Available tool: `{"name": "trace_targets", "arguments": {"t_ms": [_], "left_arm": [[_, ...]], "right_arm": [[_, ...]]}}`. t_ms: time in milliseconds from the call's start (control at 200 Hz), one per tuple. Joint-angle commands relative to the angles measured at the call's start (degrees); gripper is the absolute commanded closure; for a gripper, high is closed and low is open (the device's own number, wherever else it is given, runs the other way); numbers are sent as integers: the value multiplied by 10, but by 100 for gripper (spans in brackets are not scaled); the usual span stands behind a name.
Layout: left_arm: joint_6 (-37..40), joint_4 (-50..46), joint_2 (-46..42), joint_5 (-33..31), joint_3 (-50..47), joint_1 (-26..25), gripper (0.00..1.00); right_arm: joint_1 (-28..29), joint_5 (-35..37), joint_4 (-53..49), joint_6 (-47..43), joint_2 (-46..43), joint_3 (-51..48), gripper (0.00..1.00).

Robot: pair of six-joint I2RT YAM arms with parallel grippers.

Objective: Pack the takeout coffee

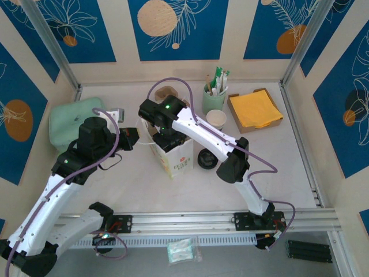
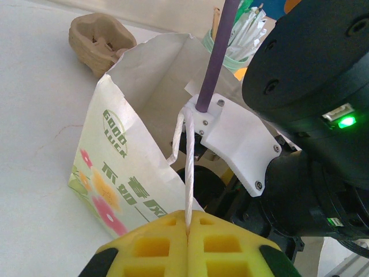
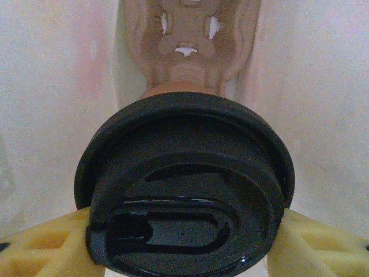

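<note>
The takeout coffee [image 3: 184, 173], a cup under a black lid, sits between my right gripper's [image 3: 184, 236] yellow fingers [image 3: 52, 245], which are shut on its sides. It hangs inside the white paper bag [image 1: 176, 158], above a brown cardboard carrier [image 3: 187, 40] on the bag's floor. From above, my right gripper [image 1: 167, 137] reaches down into the bag's open top. My left gripper [image 2: 188, 222] is shut on the bag's white string handle [image 2: 187, 173] and holds it taut to the left of the bag [image 2: 115, 173].
A loose black lid [image 1: 207, 158] lies right of the bag. Behind stand an open white paper cup [image 1: 216, 118], a mint-green cup of stirrers [image 1: 213, 98], a tray of orange napkins [image 1: 253, 109] and another cardboard carrier [image 1: 167, 92]. A green cushion [image 1: 72, 121] lies at the left.
</note>
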Motion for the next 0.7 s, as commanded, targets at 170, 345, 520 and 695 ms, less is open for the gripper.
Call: {"name": "trace_targets", "arguments": {"t_ms": [170, 345, 520, 695], "left_arm": [[-7, 1, -4, 2, -2, 6, 100], [-7, 0, -5, 3, -2, 6, 100], [-9, 0, -4, 2, -3, 6, 100], [-8, 2, -4, 2, -3, 6, 100]], "right_arm": [[-1, -8, -61, 6, 0, -21, 38], [-7, -16, -53, 5, 0, -25, 38], [-12, -21, -46, 3, 0, -32, 38], [-16, -28, -40, 2, 0, -39, 38]]}}
